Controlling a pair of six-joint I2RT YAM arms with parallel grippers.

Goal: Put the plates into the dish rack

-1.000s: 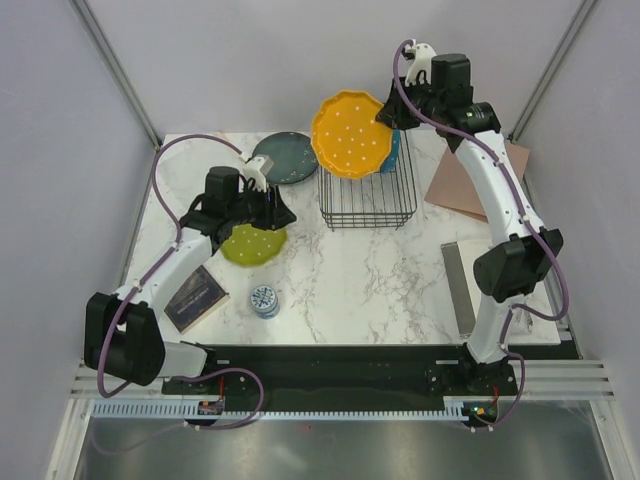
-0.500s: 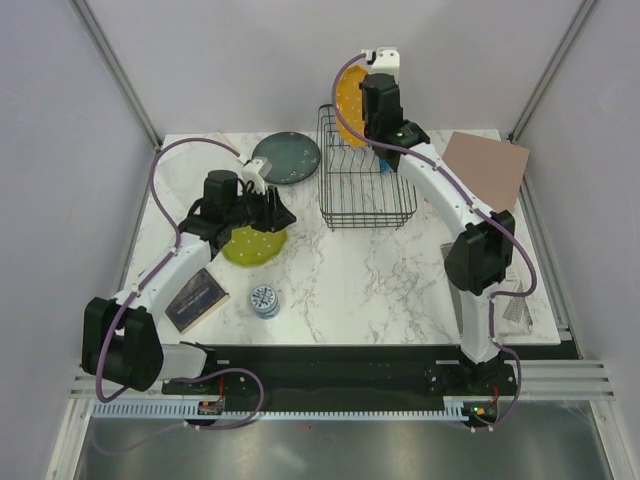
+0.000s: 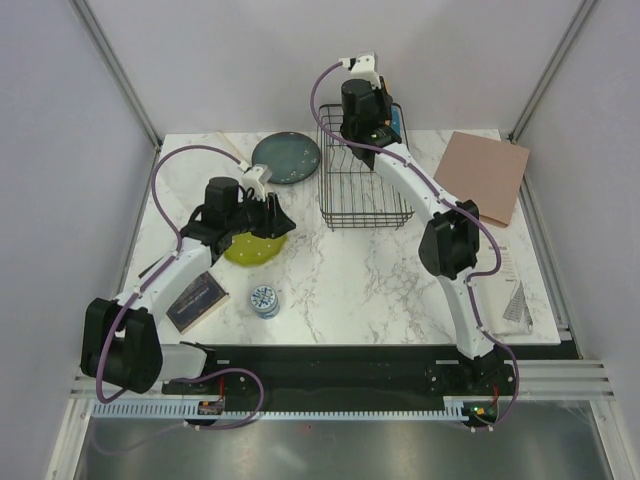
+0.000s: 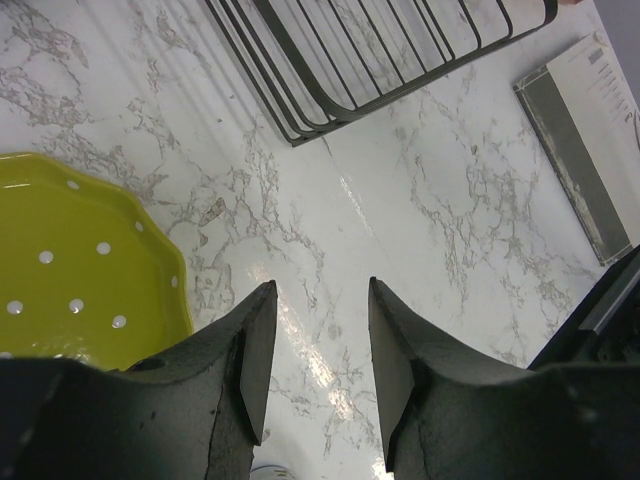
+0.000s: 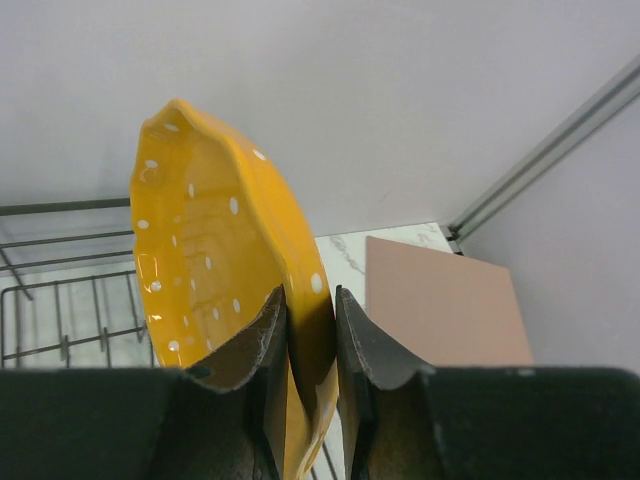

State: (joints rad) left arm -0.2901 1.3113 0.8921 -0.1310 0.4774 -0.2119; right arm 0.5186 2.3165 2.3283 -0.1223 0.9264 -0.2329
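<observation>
A small round tin (image 3: 265,300), patterned in blue and white, stands on the white marble table (image 3: 360,285). Just left of the tin lies a dark book (image 3: 195,300), flat and askew. Well to the right of the tin and farther back, a pinkish-brown square board (image 3: 484,176) lies flat at the table's corner. A flat grey strip (image 4: 578,160) lies far to the tin's right.
</observation>
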